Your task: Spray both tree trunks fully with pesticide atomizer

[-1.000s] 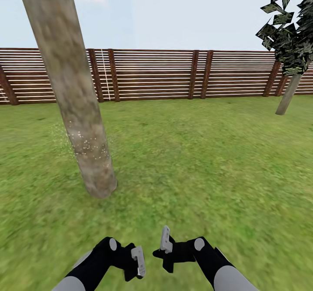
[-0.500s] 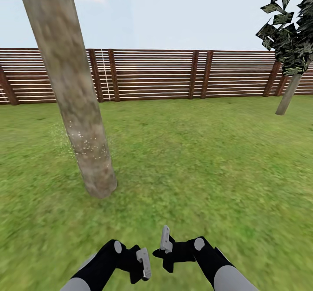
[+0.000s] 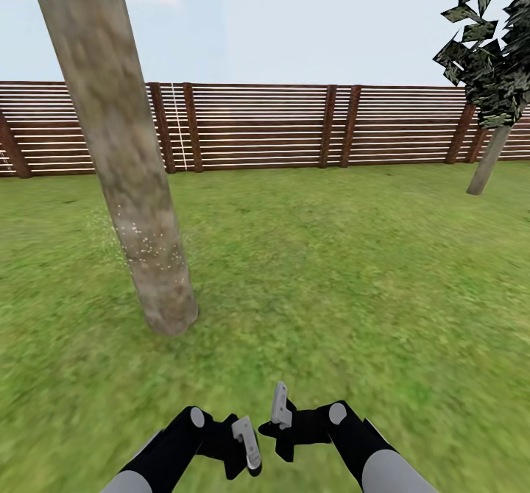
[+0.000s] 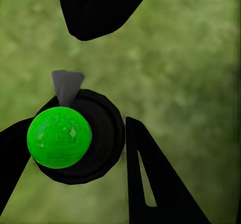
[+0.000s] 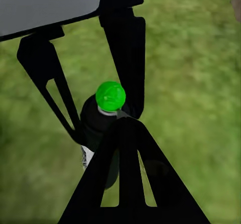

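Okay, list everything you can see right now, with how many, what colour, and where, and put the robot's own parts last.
Thick mottled grey-beige tree trunk: one, left foreground, white specks low down.
Second leaning tree with dark green leaves: one, far right by the fence.
Brown slatted wooden fence: one, across the background.
Green grass lawn: underfoot everywhere.
Black atomizer bottle with green round cap: one, between the left gripper's fingers.
Left gripper: black, grey pads, bottom centre.
Right gripper: black, grey pads, beside it.

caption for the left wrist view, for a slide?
Left wrist view: pesticide atomizer, green cap up, between the left gripper's dark fingers above grass.
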Controlling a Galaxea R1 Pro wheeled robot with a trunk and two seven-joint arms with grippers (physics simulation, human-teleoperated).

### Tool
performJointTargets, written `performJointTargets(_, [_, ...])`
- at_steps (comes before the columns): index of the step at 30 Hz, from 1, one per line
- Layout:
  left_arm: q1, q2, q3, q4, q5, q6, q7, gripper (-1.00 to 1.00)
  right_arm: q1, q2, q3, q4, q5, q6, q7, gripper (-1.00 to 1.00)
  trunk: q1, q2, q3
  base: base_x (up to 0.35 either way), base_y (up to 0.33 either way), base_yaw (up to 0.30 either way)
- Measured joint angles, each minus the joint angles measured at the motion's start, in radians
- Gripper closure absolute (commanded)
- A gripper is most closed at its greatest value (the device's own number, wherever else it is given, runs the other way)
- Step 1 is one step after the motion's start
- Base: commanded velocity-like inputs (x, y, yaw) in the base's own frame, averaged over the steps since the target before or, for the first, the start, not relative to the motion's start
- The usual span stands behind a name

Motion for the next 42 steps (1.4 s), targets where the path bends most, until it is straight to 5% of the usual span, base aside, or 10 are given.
performJointTargets(11, [0.0,0.002,-0.001,0.0,0.071,-0.002,-0.002,1.0,0.0,0.0,0.0,0.0,0.0,0.0,0.0,1.0,0.0,0.0,0.0,0.0,0.0,0.0])
performJointTargets(24, [-0.002,0.001,-0.001,-0.001,0.083,0.002,-0.045,1.0,0.0,0.0,0.0,0.0,0.0,0.0,0.0,1.0,0.0,0.0,0.0,0.0,0.0,0.0])
performJointTargets(29, [-0.002,0.0,-0.007,0.0,0.142,0.0,-0.046,1.0,0.0,0.0,0.0,0.0,0.0,0.0,-0.001,1.0,0.0,0.0,0.0,0.0,0.0,0.0])
performJointTargets(36, [-0.002,0.005,-0.007,0.0,0.149,0.0,-0.046,1.0,0.0,0.0,0.0,0.0,0.0,0.0,-0.001,1.0,0.0,0.0,0.0,0.0,0.0,0.0])
performJointTargets(39, [-0.001,0.025,-0.007,0.007,0.139,-0.001,-0.044,1.0,0.0,0.0,0.0,0.0,0.0,0.0,-0.001,1.0,0.0,0.0,0.0,0.0,0.0,0.0])
performJointTargets(42, [0.001,0.091,-0.007,0.026,0.134,-0.003,-0.043,1.0,0.0,0.0,0.0,0.0,0.0,0.0,-0.001,1.0,0.0,0.0,0.0,0.0,0.0,0.0])
